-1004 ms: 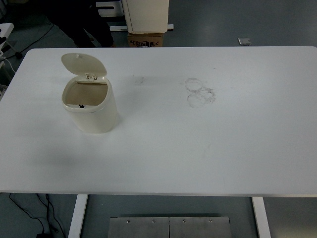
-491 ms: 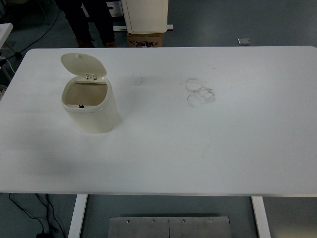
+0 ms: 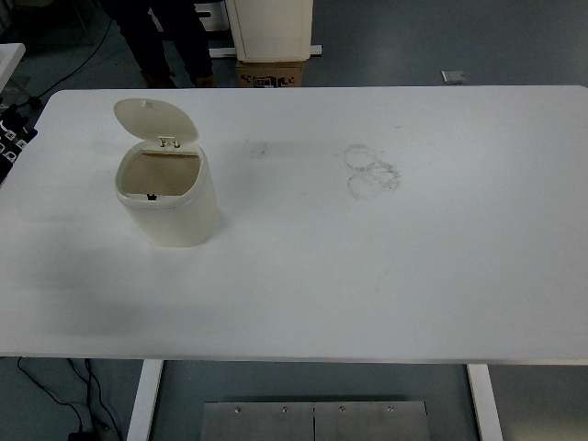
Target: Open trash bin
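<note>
One trash bin (image 3: 168, 197), lid (image 3: 154, 119) up | one table (image 3: 367, 276) | one robot hand partly visible at the left edge, state unknown

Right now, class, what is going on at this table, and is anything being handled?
Nothing is being handled. A cream trash bin stands on the left part of the white table with its lid tipped up and back, so the bin is open and looks empty. Part of a black robot hand shows at the left edge of the head view. A person's legs stand beyond the far edge. Faint ring marks stain the tabletop near the middle.
</note>
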